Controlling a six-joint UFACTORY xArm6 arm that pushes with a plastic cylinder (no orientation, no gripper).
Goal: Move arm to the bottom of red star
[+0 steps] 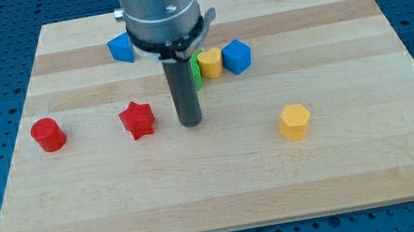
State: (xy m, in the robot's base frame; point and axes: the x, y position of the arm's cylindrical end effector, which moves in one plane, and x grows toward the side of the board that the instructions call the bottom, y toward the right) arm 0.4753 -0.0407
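Note:
The red star lies on the wooden board, left of the middle. My tip rests on the board just to the star's right, a little lower than its centre and apart from it by a small gap. The dark rod rises from the tip to the grey arm head at the view's top.
A red cylinder sits at the left. A blue block lies at the top left of the rod. A green block, partly hidden by the rod, a yellow block and a blue cube cluster behind it. A yellow hexagonal block sits right.

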